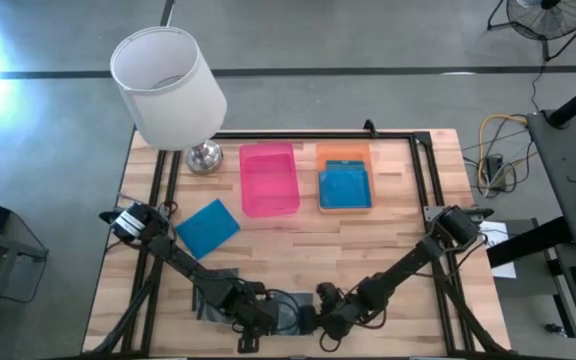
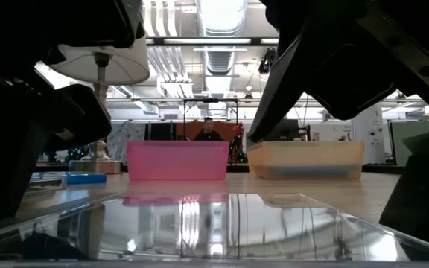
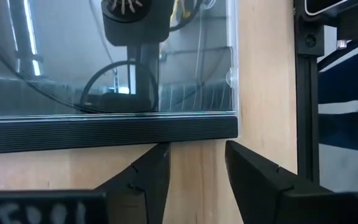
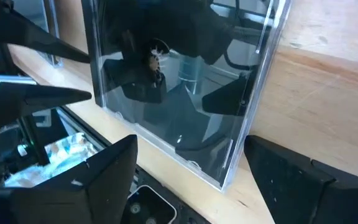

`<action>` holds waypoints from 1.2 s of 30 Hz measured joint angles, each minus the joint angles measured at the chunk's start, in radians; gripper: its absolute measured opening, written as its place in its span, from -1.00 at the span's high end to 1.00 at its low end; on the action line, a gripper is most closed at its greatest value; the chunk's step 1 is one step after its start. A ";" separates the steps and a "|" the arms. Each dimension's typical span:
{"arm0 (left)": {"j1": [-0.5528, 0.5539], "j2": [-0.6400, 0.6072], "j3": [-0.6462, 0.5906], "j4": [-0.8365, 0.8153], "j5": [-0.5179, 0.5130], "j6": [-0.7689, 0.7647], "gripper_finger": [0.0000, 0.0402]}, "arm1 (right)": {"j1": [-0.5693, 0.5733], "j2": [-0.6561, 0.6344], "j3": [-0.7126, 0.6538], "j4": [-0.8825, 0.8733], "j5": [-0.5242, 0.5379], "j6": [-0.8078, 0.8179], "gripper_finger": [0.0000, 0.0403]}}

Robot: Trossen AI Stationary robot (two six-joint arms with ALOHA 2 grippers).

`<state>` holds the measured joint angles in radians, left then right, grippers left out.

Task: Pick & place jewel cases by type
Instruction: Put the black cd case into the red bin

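Note:
A clear jewel case (image 1: 280, 305) lies flat at the table's near edge and fills the foreground of the low view (image 2: 214, 223). My left gripper (image 3: 197, 165) is open, low over the table, in front of the case's dark ribbed spine (image 3: 104, 132). My right gripper (image 4: 191, 180) is wide open, with a corner of the same clear case (image 4: 225, 177) between its fingers, which stand apart from it. A second grey case (image 1: 211, 287) lies under the left arm. One blue case (image 1: 208, 227) lies flat on the table's left, and another blue case (image 1: 345, 188) sits in the orange tray (image 1: 343, 153). My left gripper has one fingertip (image 3: 157, 155) up against the lower edge of the clear case's ribbed spine (image 3: 166, 134), coming in steeply from above. I cannot tell whether it touches. The case lies flat on the wood.
A pink tray (image 1: 269, 180) stands mid-table beside the orange tray. A white-shaded lamp (image 1: 166, 85) stands at the far left corner. A black frame rail (image 3: 306, 93) runs along the table's edge. Bare wood shows between the trays and the near cases. A person (image 2: 208, 131) sits far behind.

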<state>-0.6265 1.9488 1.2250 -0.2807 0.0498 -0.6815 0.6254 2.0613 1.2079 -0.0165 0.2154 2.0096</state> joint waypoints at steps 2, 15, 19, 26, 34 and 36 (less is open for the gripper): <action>0.003 0.000 -0.001 0.001 0.003 0.000 0.31 | -0.001 -0.003 -0.001 0.004 -0.027 -0.033 -0.47; 0.003 0.003 -0.001 0.016 0.000 0.000 0.31 | 0.005 -0.108 -0.007 -0.027 0.021 -0.216 -0.47; 0.003 0.003 -0.001 0.015 -0.001 0.000 0.31 | 0.005 -0.130 -0.006 -0.025 0.024 -0.258 -0.47; 0.004 0.003 -0.001 0.015 -0.003 -0.001 0.31 | 0.005 -0.174 -0.003 -0.003 0.058 -0.343 -0.47; 0.006 0.003 -0.001 0.016 -0.004 0.000 0.31 | -0.001 -0.180 0.027 0.076 0.075 -0.483 -0.47; 0.007 0.003 -0.001 0.017 -0.005 0.000 0.31 | -0.008 -0.180 0.042 0.073 0.082 -0.521 -0.47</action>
<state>-0.6199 1.9518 1.2240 -0.2638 0.0451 -0.6811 0.6170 1.8809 1.2499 0.0566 0.2970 1.4888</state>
